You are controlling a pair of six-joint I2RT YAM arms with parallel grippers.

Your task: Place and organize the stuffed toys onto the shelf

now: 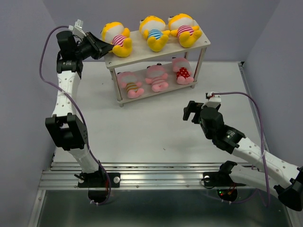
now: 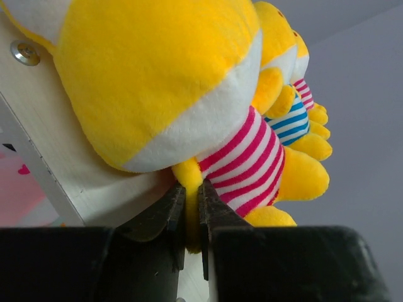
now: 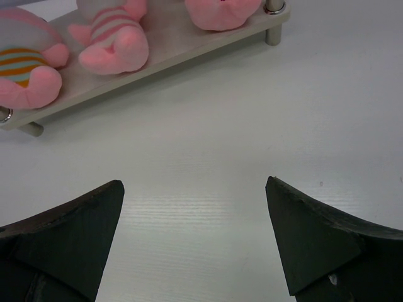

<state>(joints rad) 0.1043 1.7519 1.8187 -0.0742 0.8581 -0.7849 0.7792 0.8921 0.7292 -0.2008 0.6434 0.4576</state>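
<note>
The left gripper (image 2: 190,192) is clamped on the small arm of the leftmost yellow toy (image 1: 118,39) (the pink-striped one), which lies at the left end of the top board of the shelf (image 1: 158,52), right against the fingertips. The right gripper (image 1: 191,112) hangs wide open above the table (image 1: 156,127), near the pink toys (image 1: 156,78) on the lower tier.

We see soft, fuzzy plush on the yellow toy (image 2: 157,82), a matt off-white shelf (image 2: 75,170) board with faint grain, a shiny metal screw (image 2: 25,53) and leg (image 3: 273,25), a smooth matt white table (image 3: 220,157), and matt black plastic on the right gripper (image 3: 192,181).
</note>
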